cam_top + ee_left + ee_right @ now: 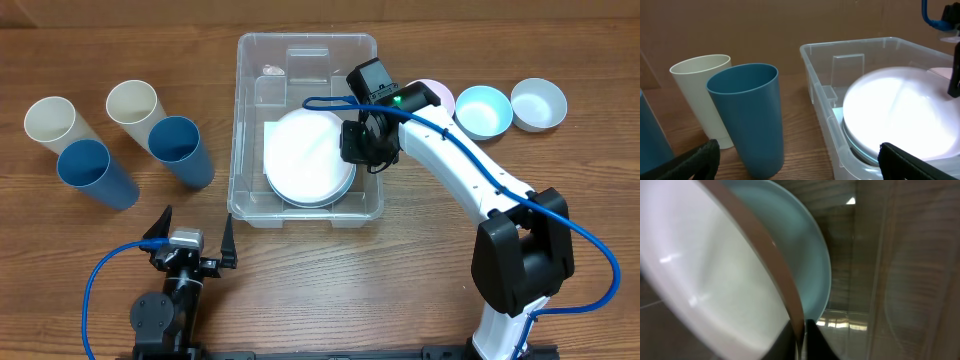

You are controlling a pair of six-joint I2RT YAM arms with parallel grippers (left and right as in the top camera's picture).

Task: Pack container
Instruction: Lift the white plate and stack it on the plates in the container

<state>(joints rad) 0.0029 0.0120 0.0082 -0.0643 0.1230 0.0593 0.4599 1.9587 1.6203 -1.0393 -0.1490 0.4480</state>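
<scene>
My R gripper (352, 152) pinches white plate (305, 155) rim.
Plate's in container (246, 110); my L gripper (195, 238) spread wide.

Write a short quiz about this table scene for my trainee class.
1. How many cups stand left of the container?
2. True or false: the white plate lies on a light blue plate.
3. The left gripper is: A open, B shut on a cup, C out of view.
Key: 1 four; 2 true; 3 A.
</scene>
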